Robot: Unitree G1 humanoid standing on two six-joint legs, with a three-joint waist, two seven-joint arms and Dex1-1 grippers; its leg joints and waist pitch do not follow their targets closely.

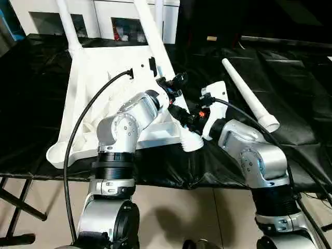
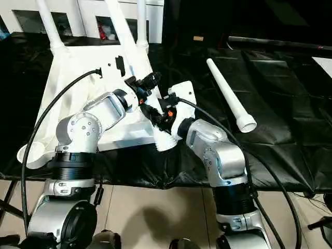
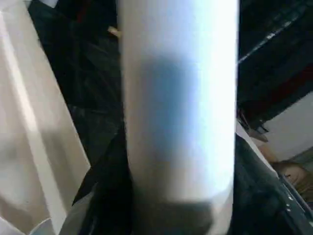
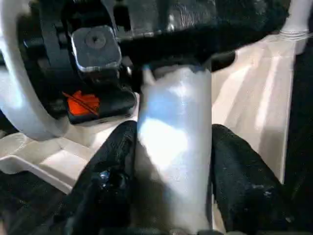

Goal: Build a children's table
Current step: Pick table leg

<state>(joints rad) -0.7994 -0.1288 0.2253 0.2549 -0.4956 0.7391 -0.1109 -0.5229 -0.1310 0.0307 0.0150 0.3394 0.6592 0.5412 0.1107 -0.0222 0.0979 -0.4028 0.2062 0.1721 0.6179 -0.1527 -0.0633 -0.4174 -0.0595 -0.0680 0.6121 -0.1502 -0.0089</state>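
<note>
At frame centre both tools, left tool (image 1: 175, 104) and right tool (image 1: 194, 120), clamp a leg (image 1: 190, 139) beside the upturned tabletop (image 1: 88, 88) on the desk (image 1: 290, 119); next, I judge, seat its threaded end in the near-corner socket.

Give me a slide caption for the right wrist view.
Right end effector clamped around a white table leg, with the upturned tabletop just behind.

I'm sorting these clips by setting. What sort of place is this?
Probably an indoor lab or workshop: a work table draped in black sheeting, a white cabinet with glass doors behind it, a tiled floor underneath.
</note>
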